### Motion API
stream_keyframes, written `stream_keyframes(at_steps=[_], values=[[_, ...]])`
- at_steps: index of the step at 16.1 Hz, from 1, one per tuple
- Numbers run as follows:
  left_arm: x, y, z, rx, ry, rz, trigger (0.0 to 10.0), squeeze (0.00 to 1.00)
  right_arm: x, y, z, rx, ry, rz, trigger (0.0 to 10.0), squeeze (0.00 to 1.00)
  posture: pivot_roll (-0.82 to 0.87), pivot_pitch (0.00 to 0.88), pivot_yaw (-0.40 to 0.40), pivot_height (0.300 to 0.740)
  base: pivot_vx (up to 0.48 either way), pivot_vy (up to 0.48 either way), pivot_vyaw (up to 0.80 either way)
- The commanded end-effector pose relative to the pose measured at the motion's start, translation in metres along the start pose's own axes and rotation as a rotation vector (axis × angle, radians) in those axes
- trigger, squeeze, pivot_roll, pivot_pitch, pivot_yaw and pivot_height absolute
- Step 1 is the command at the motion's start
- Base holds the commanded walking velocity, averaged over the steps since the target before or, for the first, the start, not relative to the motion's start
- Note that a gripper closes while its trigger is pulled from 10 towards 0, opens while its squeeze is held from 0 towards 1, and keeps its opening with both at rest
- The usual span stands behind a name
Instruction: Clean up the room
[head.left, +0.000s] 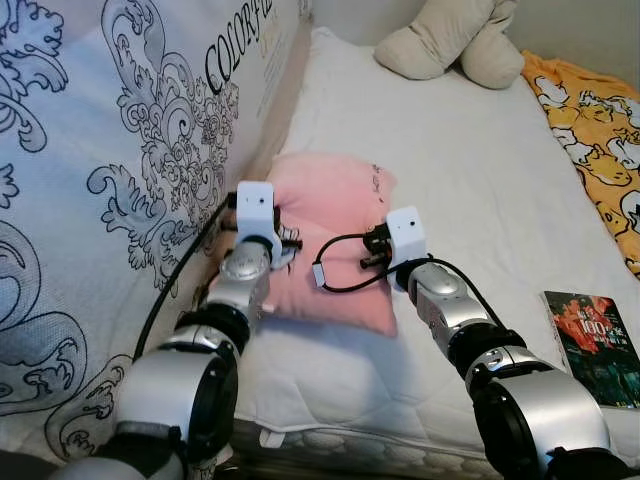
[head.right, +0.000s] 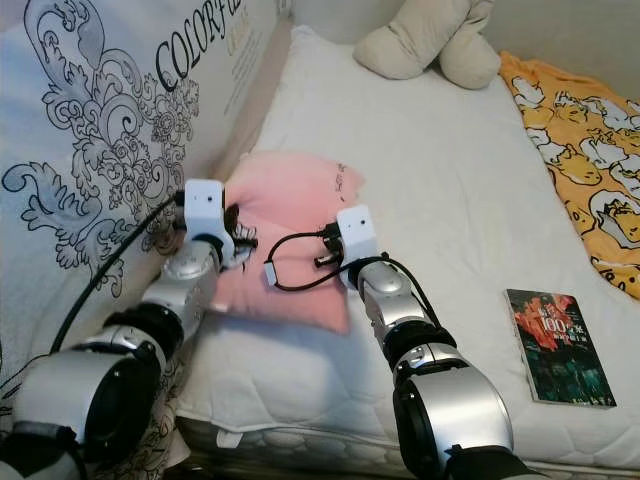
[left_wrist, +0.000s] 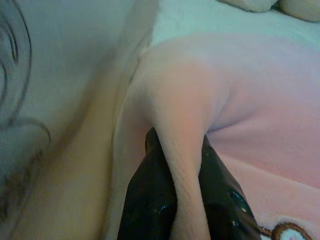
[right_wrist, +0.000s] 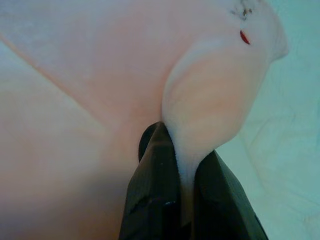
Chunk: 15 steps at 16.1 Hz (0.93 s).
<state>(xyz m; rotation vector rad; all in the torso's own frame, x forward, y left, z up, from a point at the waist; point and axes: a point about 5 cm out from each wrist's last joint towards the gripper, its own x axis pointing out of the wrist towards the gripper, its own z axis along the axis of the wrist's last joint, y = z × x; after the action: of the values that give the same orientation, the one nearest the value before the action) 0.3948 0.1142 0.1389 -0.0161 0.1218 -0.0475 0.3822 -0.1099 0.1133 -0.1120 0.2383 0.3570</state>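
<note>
Left end effector (left_wrist: 175, 200) pinching pink pillow (head.left: 335, 240), right end effector (right_wrist: 185, 190) pinching its other side, on white bed (head.left: 470, 190)

pink pillow (head.left: 335, 240), white mattress (head.left: 470, 200), yellow cartoon-print blanket (head.left: 600, 130), beige plush toy (head.left: 455, 40).

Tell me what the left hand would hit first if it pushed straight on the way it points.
The pink pillow it already pinches. The left hand is shut on a fold of it.
</note>
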Motion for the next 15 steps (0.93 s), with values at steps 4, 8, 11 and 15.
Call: stream_keyframes(at_steps=[4, 8, 11, 15], values=[[-0.006, -0.002, -0.022, 0.042, 0.072, -0.022, 10.0, 0.0, -0.011, -0.005, -0.043, 0.036, 0.205, -0.038, 10.0, 0.0, 0.1, 0.208, -0.139, 0.74, 0.0, 0.0, 0.0], [-0.009, -0.007, -0.028, 0.016, 0.076, -0.024, 10.0, 1.0, -0.013, -0.006, -0.049, 0.033, 0.216, -0.047, 10.0, 1.0, 0.09, 0.191, -0.139, 0.74, 0.0, 0.0, 0.0], [-0.006, -0.001, -0.017, 0.023, 0.029, -0.01, 10.0, 1.0, -0.011, -0.008, -0.038, 0.037, 0.177, -0.048, 10.0, 1.0, 0.11, 0.148, -0.115, 0.74, 0.0, 0.0, 0.0], [-0.013, -0.004, -0.034, -0.011, 0.045, 0.018, 10.0, 1.0, -0.012, -0.02, -0.032, -0.002, 0.147, -0.095, 10.0, 1.0, 0.11, 0.078, -0.088, 0.74, 0.0, 0.0, 0.0]])
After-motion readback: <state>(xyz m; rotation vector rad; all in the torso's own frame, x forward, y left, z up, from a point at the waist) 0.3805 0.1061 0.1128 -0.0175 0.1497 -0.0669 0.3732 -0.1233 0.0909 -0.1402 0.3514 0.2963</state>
